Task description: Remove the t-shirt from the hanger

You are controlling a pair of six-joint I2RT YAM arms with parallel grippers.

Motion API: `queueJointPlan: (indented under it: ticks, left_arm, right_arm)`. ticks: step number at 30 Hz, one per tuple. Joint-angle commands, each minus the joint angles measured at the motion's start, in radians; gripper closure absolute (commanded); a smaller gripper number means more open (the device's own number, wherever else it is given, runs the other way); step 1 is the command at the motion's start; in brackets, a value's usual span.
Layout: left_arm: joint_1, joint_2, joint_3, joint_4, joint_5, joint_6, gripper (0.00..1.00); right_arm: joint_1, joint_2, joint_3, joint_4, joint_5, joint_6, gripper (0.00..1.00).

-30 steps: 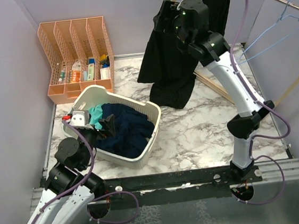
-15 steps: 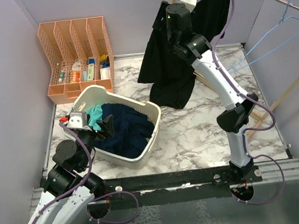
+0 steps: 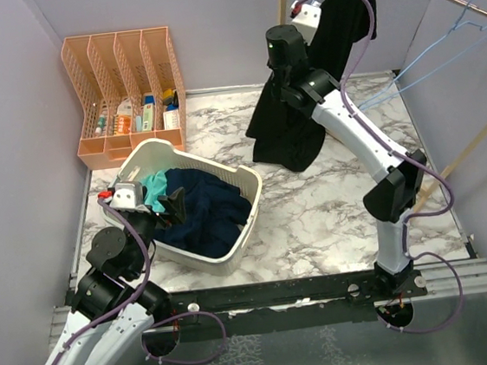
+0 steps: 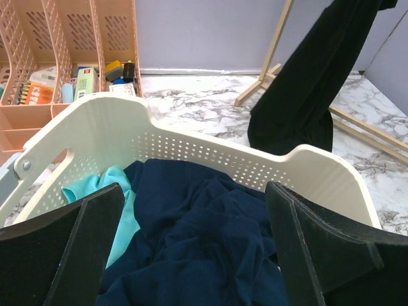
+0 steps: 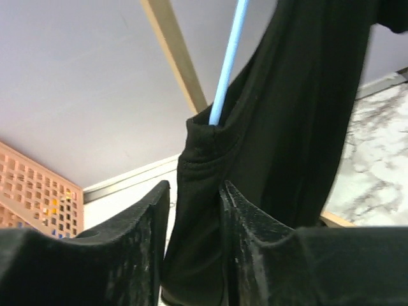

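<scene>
T-shirt (image 5: 299, 127), black, is about to be pinched at a stitched edge by the right claw (image 5: 194, 188); we see its two fingers set close together with the fabric running down between them. Directly above the fingers, the light blue hanger (image 5: 226, 70) enters the cloth, so the garment is not yet off it. Behind the hanger stands a wooden rack post (image 5: 175, 57). From there the t-shirt hangs in a long narrow drape toward the marble worktop (image 3: 316, 210); we cannot tell whether its lower end touches the surface.

The left claw (image 4: 194, 191) is spread wide and holds nothing. It hovers over the white laundry basket (image 4: 210, 150), which contains a navy garment (image 4: 204, 236) and a teal garment (image 4: 118, 204). An orange file organiser (image 3: 123, 73) stands beyond the basket against the back wall.
</scene>
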Motion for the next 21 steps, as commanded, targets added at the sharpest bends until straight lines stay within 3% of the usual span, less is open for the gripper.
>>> queueJointPlan:
  ticks: [1,10,14,21]
  left_arm:
    - [0.003,0.005,-0.002,0.006,0.009,0.010,0.05]
    - [0.003,0.015,-0.002,0.006,0.015,0.012,0.05]
    - [0.003,0.018,-0.002,0.003,0.017,0.011,0.05]
    - [0.003,0.021,-0.002,0.002,0.021,0.012,0.05]
  right_arm:
    - [-0.005,-0.133,-0.123,0.101,0.104,-0.058,0.67]
    - [-0.031,-0.232,-0.258,0.189,0.128,-0.116,0.82]
    - [-0.046,-0.238,-0.260,0.180,0.106,-0.114,0.98]
    - [-0.047,-0.317,-0.354,0.373,0.075,-0.230,0.99]
